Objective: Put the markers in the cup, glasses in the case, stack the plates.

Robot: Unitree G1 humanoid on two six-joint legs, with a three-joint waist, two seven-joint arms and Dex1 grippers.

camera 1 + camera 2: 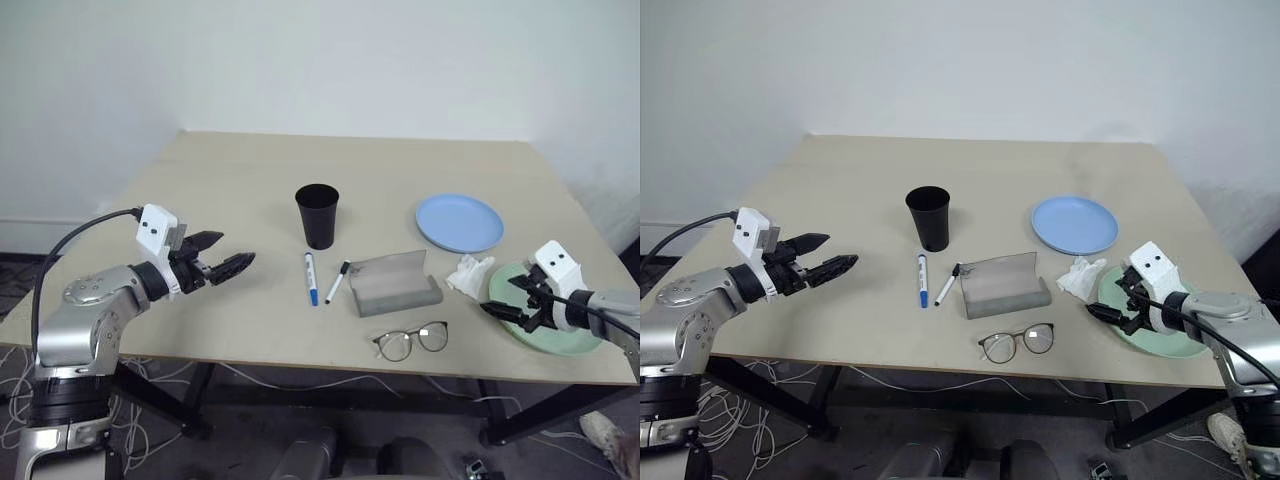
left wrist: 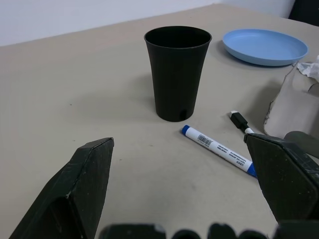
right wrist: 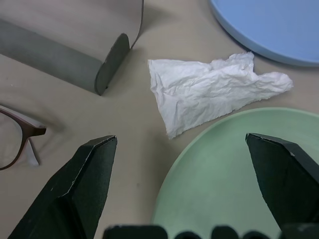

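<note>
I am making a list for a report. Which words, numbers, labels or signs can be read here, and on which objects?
No text can be read.
Blue-capped marker: a barcode label on its white barrel; its bars and digits are too small to read.
Black-capped marker, cup, case, plates: no writing visible.

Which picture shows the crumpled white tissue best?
The right wrist view: the tissue lies close and whole there, every crease plain, between the green plate and the blue plate. Both eye views show it as a little white lump beside the green plate. The left wrist view catches just a scrap at its edge.
</note>
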